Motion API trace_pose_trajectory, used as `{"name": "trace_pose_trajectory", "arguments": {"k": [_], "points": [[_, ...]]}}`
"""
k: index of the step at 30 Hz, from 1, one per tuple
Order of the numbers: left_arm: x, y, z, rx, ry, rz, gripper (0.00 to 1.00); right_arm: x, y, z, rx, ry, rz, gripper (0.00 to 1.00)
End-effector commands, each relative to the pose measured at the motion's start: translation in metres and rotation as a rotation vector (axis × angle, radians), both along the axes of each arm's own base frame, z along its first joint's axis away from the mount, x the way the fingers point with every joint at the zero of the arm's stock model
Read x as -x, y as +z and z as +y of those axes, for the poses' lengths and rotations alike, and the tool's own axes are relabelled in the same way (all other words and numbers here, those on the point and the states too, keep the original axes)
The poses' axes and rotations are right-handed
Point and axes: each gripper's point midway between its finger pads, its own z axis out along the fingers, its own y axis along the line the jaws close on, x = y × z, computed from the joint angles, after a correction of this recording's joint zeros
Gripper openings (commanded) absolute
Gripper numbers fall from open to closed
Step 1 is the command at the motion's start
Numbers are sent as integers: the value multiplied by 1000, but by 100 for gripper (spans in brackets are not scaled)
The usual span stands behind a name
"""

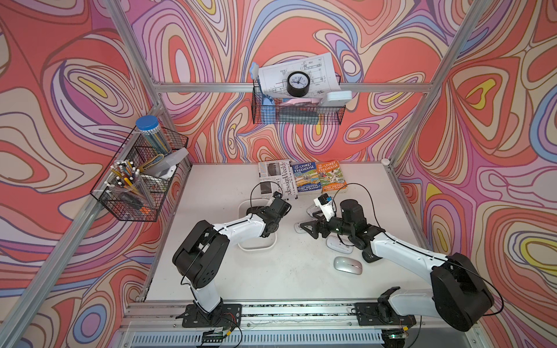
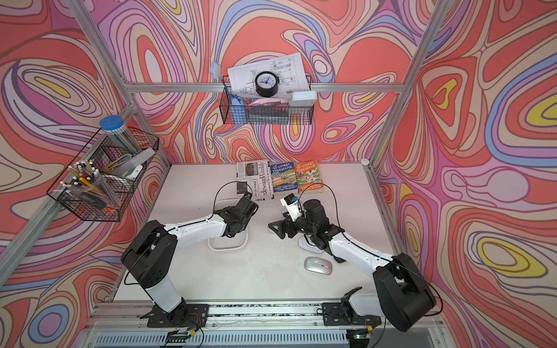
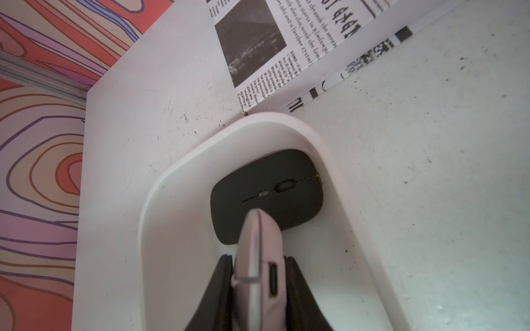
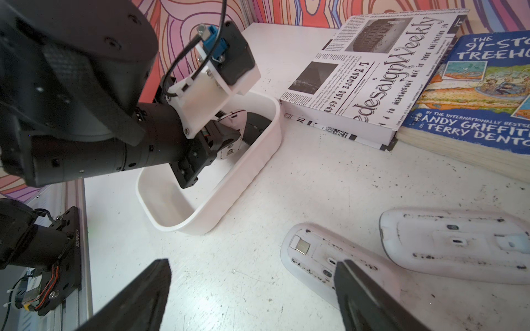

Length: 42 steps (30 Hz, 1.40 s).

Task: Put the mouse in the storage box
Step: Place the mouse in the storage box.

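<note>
Silver mouse (image 3: 255, 235) — likely light, hard, slippery | pinched by its flat faces in left gripper (image 3: 258, 259) over storage box (image 3: 155, 206) | right gripper (image 4: 252, 265) spread — empty

A mouse (image 3: 266, 195) lies in the storage box (image 3: 269, 119), books (image 1: 304, 177) behind it.

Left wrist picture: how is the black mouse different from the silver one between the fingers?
The black mouse lies flat in the storage box, wheel up; the silver mouse stands on edge in the left gripper. The black mouse is dark and matte; the silver mouse is pale and shiny. Both are slim mice.
</note>
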Motion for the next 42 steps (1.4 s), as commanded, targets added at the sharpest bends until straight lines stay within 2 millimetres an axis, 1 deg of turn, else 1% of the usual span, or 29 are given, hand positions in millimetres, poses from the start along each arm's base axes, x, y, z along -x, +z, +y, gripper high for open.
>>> {"name": "trace_pose_trajectory", "arguments": {"k": [1, 3, 9, 12, 20, 23, 29, 32, 35, 38, 42], "points": [[2, -4, 6, 2, 41, 11, 38, -2, 10, 4, -12, 8, -17, 91], [5, -5, 5, 19, 38, 15, 44, -2, 13, 3, -13, 5, -28, 91], [13, -7, 0, 87, 27, 41, 57, -3, 6, 2, 2, -3, -15, 91], [19, -9, -3, 124, 14, 57, 60, -3, 6, 1, 3, -4, -16, 91], [29, -9, -4, 174, 5, 72, 75, -5, 5, 0, 11, -13, -16, 91], [31, -12, -5, 186, 9, 83, 77, -6, 4, -1, 17, -23, -11, 91], [35, -10, -8, 235, 10, 98, 83, -12, -1, -6, 45, -68, 11, 91], [39, -17, -12, 272, 10, 125, 84, -14, -2, -7, 53, -77, 13, 91], [42, -25, -8, 275, 25, 144, 85, -14, -3, -7, 56, -79, 14, 91], [39, -22, -8, 288, 28, 144, 87, -15, -4, -7, 58, -80, 21, 91], [41, -17, -5, 324, 33, 142, 90, -16, -6, -7, 63, -86, 30, 91]]}}
